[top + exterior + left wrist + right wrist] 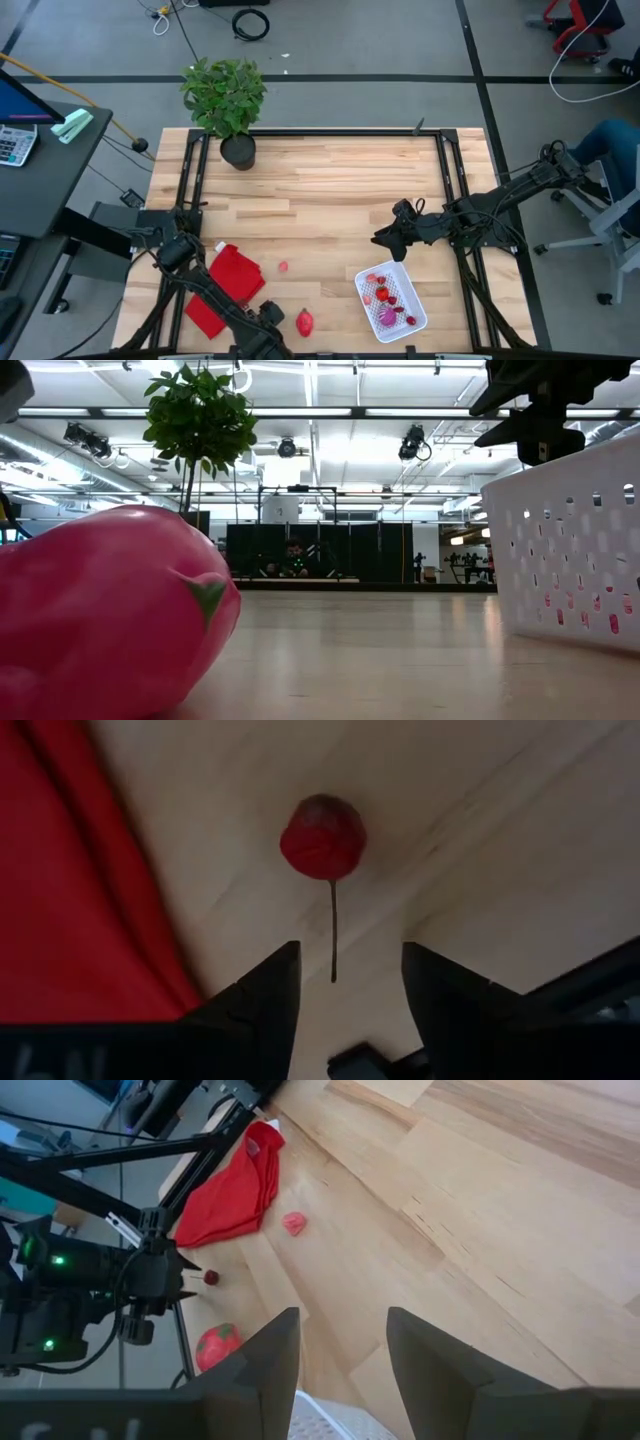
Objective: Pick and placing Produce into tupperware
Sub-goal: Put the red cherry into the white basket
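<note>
1. Left gripper (pixel 342 982) sits low at the bottom left of the high view, right next to the red cloth (pixel 228 285). Its fingers (pixel 272 990) are spread apart with nothing between the tips, so it's open and empty.
2. In the left wrist view a small red cherry (pixel 323 837) lies on the wood just ahead of those fingers, its thin stem pointing back toward the gap. The cloth fills the left edge of that shot.
3. Right gripper (pixel 384 237) hangs over the table right of center in the high view, just up and left of the white tupperware (pixel 414 296). In its own wrist view the two fingers (pixel 262 1360) stand apart with only bare table between them, so also open and holding nothing.
4. The tupperware is in the lower right part of the table, and it already has several small red bits plus a purple piece in it.
5. Still loose on the table: a big pink-red fruit (pixel 305 321) at the bottom edge, just right of the left gripper, and a small pink bit (pixel 283 267) near the cloth's right side.
6. In the low view the big fruit fills the lower left and the tupperware's perforated wall is at the right.
7. A potted plant (pixel 226 100) stands at the table's upper left corner.
</note>
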